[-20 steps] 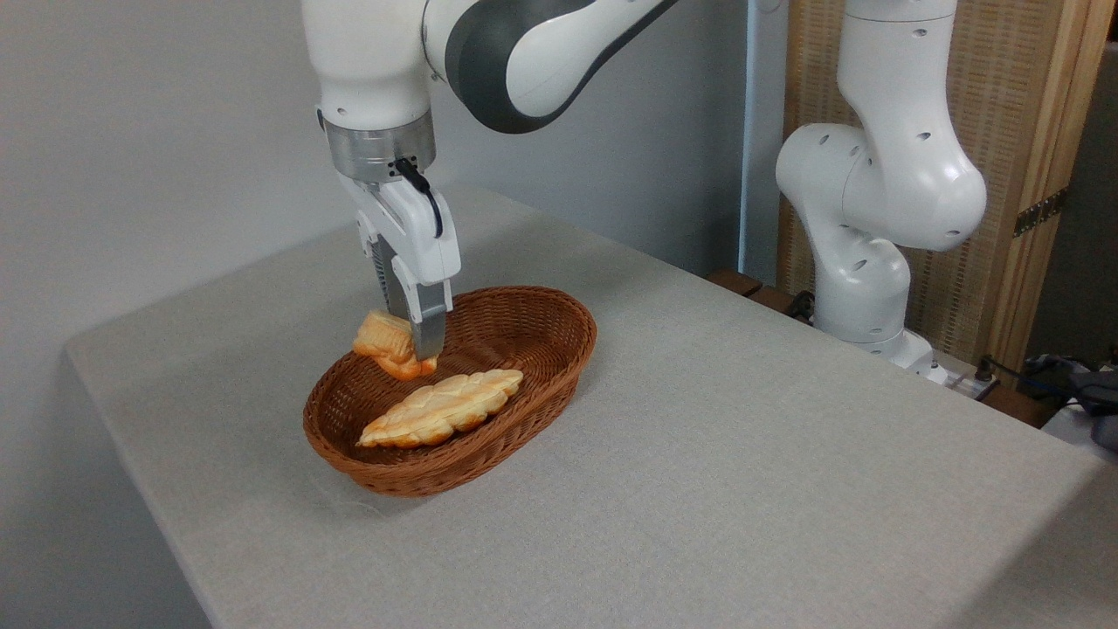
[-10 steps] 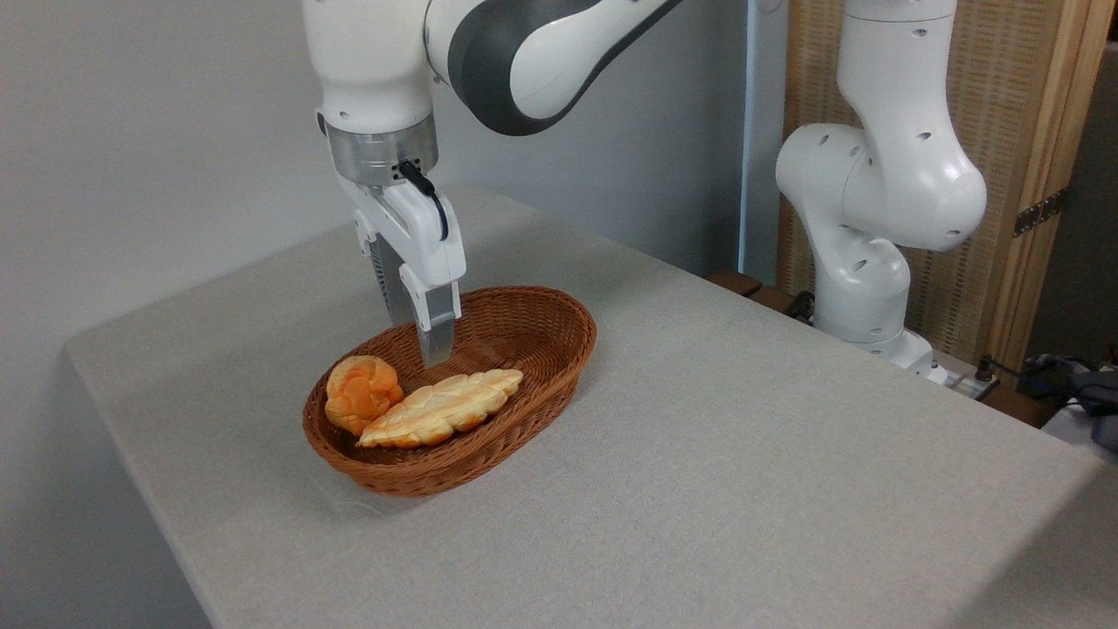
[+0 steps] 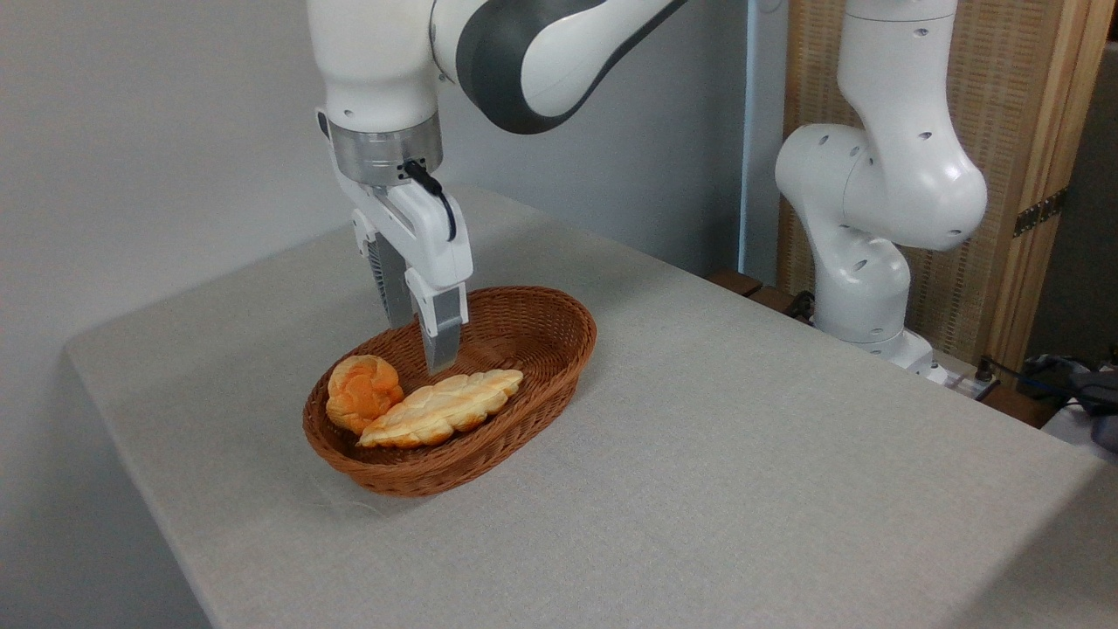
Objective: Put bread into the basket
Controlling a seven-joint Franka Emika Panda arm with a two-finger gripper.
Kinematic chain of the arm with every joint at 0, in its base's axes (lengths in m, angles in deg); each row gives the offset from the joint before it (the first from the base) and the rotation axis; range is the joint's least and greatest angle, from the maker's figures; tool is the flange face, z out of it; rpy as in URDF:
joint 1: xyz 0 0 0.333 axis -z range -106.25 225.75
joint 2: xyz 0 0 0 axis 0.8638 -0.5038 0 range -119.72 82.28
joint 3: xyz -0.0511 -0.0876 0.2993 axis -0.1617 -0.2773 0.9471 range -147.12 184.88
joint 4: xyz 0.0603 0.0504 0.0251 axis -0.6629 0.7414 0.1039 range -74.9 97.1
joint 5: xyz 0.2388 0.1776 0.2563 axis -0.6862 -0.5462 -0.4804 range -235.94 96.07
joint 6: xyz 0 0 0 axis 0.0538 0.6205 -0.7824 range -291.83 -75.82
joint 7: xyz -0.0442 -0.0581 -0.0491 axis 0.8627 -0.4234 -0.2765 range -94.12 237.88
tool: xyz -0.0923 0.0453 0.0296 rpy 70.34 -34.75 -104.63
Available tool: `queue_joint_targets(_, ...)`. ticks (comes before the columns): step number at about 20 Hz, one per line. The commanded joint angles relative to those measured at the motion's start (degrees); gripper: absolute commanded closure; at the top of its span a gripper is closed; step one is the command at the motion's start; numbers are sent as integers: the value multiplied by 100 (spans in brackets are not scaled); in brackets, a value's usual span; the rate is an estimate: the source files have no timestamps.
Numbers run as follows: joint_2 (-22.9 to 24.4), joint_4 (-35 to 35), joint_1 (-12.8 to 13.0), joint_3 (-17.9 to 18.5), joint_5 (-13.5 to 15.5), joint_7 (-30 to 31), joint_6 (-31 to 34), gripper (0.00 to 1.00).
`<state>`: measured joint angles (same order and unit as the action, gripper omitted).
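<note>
The bread [image 3: 362,392] now sits inside the basket [image 3: 541,354], at its left end, bumpy top up. It touches the long pale braided loaf [image 3: 441,407] that lies beside it. A few seconds ago the bun hung up in the pincer [image 3: 426,336] over the basket. Then it was let go and dropped in, and it has not rolled since. So the job looks done: the bread is in the basket.

The pincer holds nothing now. It hangs just above the middle of the basket, about as high as before. The two fingers stand wide apart.

The loaf hides the bun's lower right side. The basket wall hides where the bun meets the bottom. The basket rests on the grey counter [image 3: 699,489].
</note>
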<state>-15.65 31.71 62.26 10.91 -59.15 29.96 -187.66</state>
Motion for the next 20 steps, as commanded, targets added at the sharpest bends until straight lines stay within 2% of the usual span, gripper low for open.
queue_joint_targets(1,149,-101,22,225,-32,35,150,0)
queue_joint_targets(4,176,-153,22,401,-252,35,150,0)
queue_joint_targets(10,176,-460,22,673,-445,44,150,0)
queue_joint_targets(13,176,-488,22,735,-446,35,185,0)
queue_joint_targets(16,176,-496,22,788,-612,26,220,0)
queue_joint_targets(20,176,-496,22,788,-578,9,221,0)
